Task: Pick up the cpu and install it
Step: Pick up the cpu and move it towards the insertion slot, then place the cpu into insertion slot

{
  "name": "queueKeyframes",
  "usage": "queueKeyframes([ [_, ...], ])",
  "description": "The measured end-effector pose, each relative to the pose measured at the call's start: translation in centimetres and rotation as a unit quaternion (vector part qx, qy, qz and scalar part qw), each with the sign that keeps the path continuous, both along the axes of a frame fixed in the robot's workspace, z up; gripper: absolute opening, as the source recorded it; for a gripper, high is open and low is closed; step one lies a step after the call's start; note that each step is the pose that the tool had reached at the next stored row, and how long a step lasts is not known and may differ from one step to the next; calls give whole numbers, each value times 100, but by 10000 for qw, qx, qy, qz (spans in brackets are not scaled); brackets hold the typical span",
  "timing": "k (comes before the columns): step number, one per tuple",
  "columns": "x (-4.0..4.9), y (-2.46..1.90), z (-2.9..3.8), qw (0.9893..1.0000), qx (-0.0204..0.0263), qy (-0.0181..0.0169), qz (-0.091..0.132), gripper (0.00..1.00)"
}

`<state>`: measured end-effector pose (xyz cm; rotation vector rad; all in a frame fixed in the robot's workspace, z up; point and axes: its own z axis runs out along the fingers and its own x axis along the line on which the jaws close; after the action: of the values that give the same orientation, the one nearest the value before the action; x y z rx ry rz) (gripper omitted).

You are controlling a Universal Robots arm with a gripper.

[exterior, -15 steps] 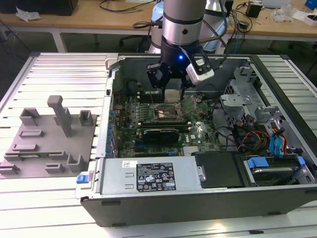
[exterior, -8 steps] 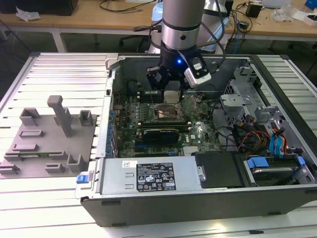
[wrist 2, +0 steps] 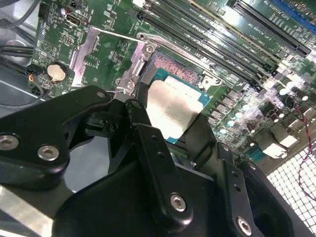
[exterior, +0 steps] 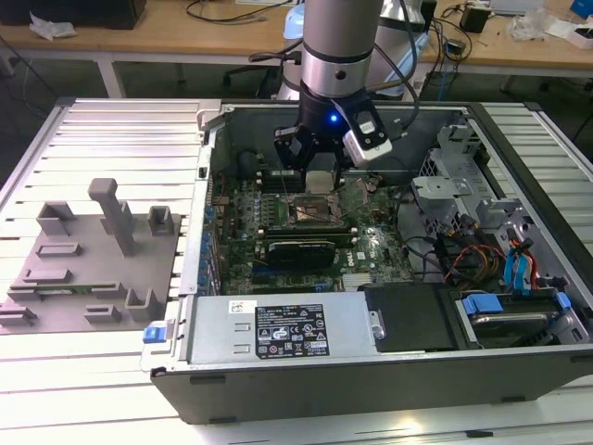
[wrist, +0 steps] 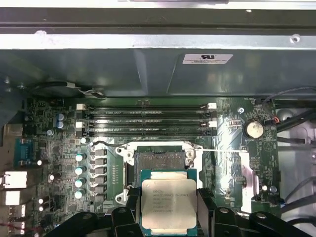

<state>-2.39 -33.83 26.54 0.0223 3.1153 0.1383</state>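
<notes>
Clamping cpu [wrist: 168,200] by opposite edges | gripper [wrist: 168,211] narrowed onto it | hovering near open socket [wrist: 160,159]

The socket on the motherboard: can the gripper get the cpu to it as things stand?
Probably yes. The gripper holds the cpu close above the socket, whose contacts lie bare, and nothing stands between them.

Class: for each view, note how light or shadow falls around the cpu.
Second wrist view: the cpu glares pale, almost washed out. First wrist view: evenly lit, the open socket dim. Exterior view: the case dim inside, a blue light glowing above the gripper.
</notes>
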Motion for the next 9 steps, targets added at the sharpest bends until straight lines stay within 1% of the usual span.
queueKeyframes([
  [2,0,8,-14,10000,-2,3,0,55],
  [9,0,13,-18,10000,-2,3,0,55],
])
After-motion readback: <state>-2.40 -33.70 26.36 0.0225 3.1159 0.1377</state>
